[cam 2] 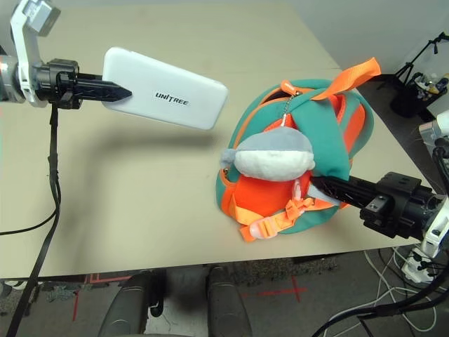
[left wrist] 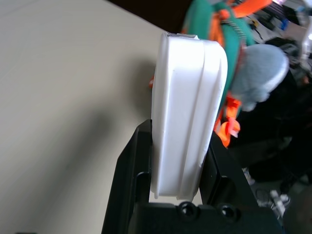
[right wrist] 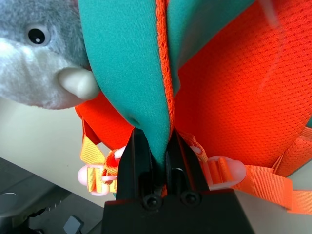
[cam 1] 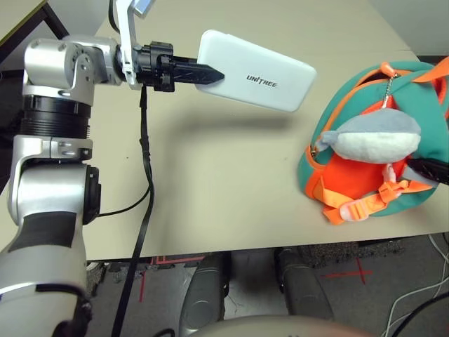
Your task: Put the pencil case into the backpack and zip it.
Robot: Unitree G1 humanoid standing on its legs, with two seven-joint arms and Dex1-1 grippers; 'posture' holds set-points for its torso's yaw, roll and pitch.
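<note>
Bright light is spread over the table [cam 1: 210, 210], a soft dark shadow is cast under the white case [cam 2: 165, 88], and its writing is seen clearly.

1. The silver left arm [cam 1: 50, 196] reaches forward from the body, bending inward at the wrist [cam 1: 105, 60].
2. The left gripper [cam 1: 222, 74] points toward the robot's right, its two black fingers parted in a firm grip.
3. The right gripper [cam 2: 314, 182] points toward the robot's left, its fingers pinched nearly together.
4. The grippers are well apart.
</note>
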